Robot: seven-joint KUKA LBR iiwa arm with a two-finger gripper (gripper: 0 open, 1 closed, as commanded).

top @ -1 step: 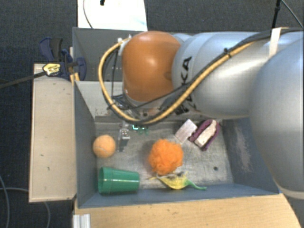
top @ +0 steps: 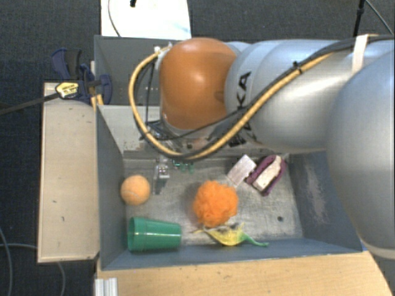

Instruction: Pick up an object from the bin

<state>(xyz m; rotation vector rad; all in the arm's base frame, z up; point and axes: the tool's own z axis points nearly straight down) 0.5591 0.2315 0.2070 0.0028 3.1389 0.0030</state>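
Note:
My gripper [top: 162, 176] reaches down from under the orange wrist cover to the bin floor at the back left. A small orange ball [top: 135, 190] lies just left of and below it, a short gap away. A fuzzy orange pompom [top: 216, 203] sits to its lower right, in the middle of the bin. A green plastic cup [top: 153, 234] lies on its side at the front left, open end to the left. Nothing shows in the gripper's grasp.
A yellow, banana-like thing with a green stem [top: 231, 236] lies at the front wall below the pompom. A pale pink-white block [top: 241, 168] and a purple and white object [top: 266, 172] lie at the back right. The arm hides the bin's back.

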